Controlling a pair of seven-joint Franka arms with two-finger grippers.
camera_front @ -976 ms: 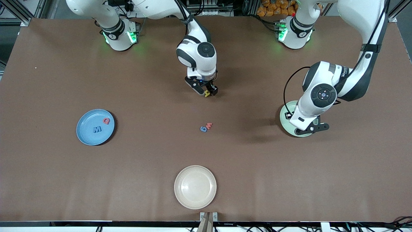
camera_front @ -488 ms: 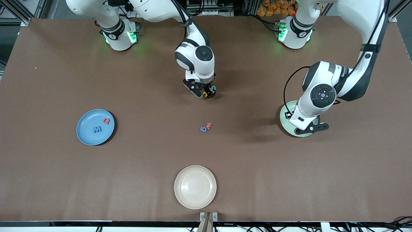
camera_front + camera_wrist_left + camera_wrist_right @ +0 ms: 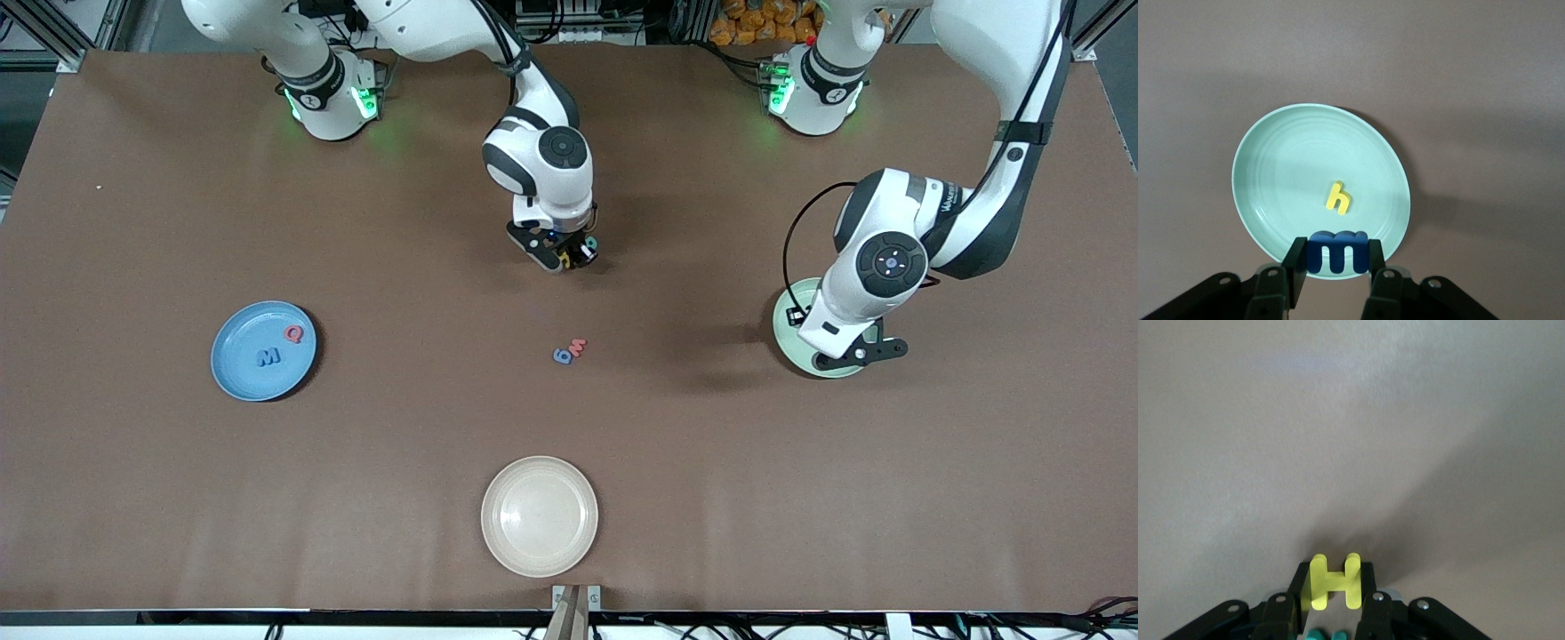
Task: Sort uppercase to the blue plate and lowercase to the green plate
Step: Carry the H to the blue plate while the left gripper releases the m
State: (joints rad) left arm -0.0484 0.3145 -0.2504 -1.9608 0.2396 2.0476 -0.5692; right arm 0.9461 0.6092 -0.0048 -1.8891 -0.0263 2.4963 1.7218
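Even, bright overhead light on the matte brown table (image 3: 178, 498), soft dark shadows beside each white arm and the round sky-blue plate (image 3: 238, 378), green glow at both bases, faint sheen on the cream-beige plate (image 3: 569, 484), wrist views softly shadowed, slightly hazy.

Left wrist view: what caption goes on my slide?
Left gripper holds the blue m over the green plate, where the yellow h lies.

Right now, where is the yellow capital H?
The yellow H is clamped between the jaws of the right gripper, low over the table's middle with a teal letter beside it, as the right wrist view shows.
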